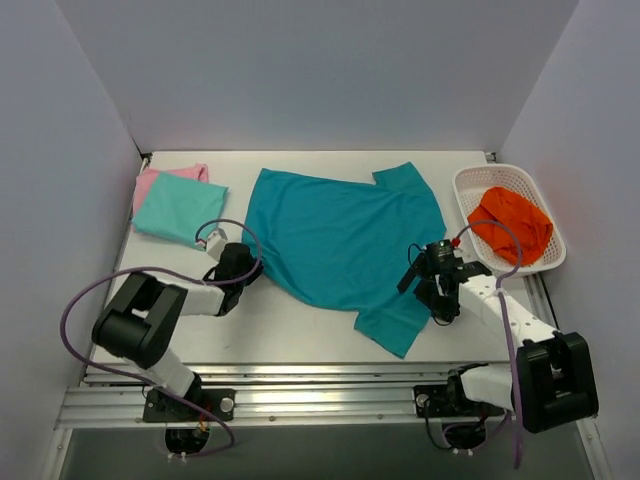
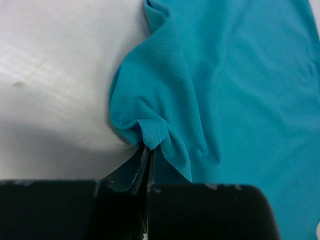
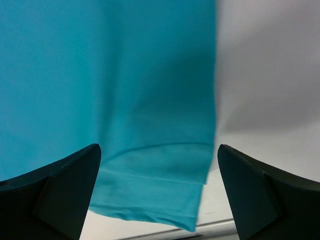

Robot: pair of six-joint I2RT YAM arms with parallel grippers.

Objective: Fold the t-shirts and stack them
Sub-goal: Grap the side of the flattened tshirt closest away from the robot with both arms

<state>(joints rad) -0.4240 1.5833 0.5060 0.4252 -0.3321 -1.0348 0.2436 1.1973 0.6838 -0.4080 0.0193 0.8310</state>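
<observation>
Your left hand (image 2: 148, 156) is clamped on the left edge of the teal shirt (image 1: 340, 240), which lies spread across the middle of the table (image 1: 300, 335). Your right hand (image 1: 435, 275) hangs with fingers apart over its right side. Far left, the aqua shirt (image 1: 180, 208) lies on the pink shirt (image 1: 158, 180).

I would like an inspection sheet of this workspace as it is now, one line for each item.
Surface: white table, its middle covered by cloth.
Job's things: teal t-shirt spread unfolded at the centre; aqua-mint t-shirt folded, lying on the folded pink t-shirt at the far left corner.
Clutter: white lattice basket at the far right, orange cloth inside.
Grippers: left gripper shut on the teal t-shirt's edge; right gripper open over its opposite edge.
Cables: purple cable loops beside the left arm; second purple cable runs along the right arm.
Surroundings: plain pale walls on three sides.
</observation>
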